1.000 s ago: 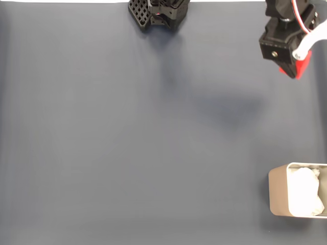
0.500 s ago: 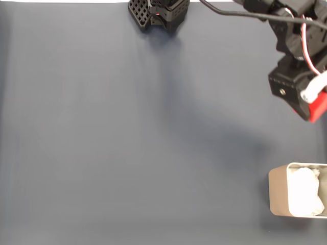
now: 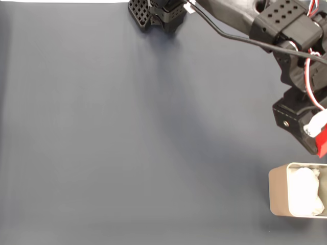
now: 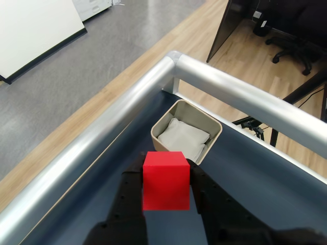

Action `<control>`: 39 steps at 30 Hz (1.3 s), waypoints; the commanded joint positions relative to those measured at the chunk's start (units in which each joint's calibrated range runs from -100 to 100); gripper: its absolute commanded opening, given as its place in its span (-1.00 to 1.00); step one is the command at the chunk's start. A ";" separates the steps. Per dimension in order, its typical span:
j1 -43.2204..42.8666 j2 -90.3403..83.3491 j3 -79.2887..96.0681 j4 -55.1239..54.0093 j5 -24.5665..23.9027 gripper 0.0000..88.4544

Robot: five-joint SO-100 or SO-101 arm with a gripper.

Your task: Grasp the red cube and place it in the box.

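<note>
Cube in grip, above the dark table: your black two-finger gripper (image 4: 166, 176) is closed on the small, bright red, sharp-edged cube (image 4: 165, 180), one black finger (image 4: 130, 191) pressed to each side face, as your wrist view shows plainly. Beyond the cube in that view sits the beige-tan rectangular box with rounded corners and a pale rim (image 4: 213, 125), white lumpy padding (image 4: 184, 138) lying inside it. The box rests on the dark blue-grey table cover (image 4: 255, 173), near the corner where two silver metal rails (image 4: 92, 138) meet. Past the rails you see wooden flooring, grey carpet, a white board and a black office chair (image 4: 291, 35).

Your fixed view looks straight down and gives you what the wrist camera cannot: the black arm (image 3: 286, 30) reaching from its base (image 3: 161, 13) at the top edge across to the right side, red and white wires (image 3: 312, 87) looping along it. Here the cube (image 3: 323, 141) is cut off by the right edge, just a red sliver at the gripper (image 3: 321, 143), so the grasp itself cannot be judged from this angle. The box (image 3: 277, 191) sits at the lower right, also cropped by the frame, with the padding (image 3: 305, 198) visible. The cube hangs just above the box's upper rim in this picture, near it but apart. The arm's soft shadow falls across the cover (image 3: 127, 143).
</note>
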 commanded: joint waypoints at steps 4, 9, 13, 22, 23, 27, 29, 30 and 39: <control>1.89 3.65 -9.19 -0.90 -0.34 -0.93; 2.74 7.03 -13.29 -1.23 -0.63 -0.93; 3.24 9.29 -15.85 -1.72 -0.68 -0.93; 3.38 14.83 -23.42 -2.37 -0.93 -0.94; 3.38 15.35 -24.06 -2.62 -0.88 -0.94; 3.45 17.60 -26.80 -2.78 -0.63 -0.94; 3.52 18.56 -27.89 -2.78 -0.44 -0.94; 3.52 18.99 -28.26 -2.95 -0.29 -0.94; 4.30 22.98 -32.18 -4.26 -0.20 -0.94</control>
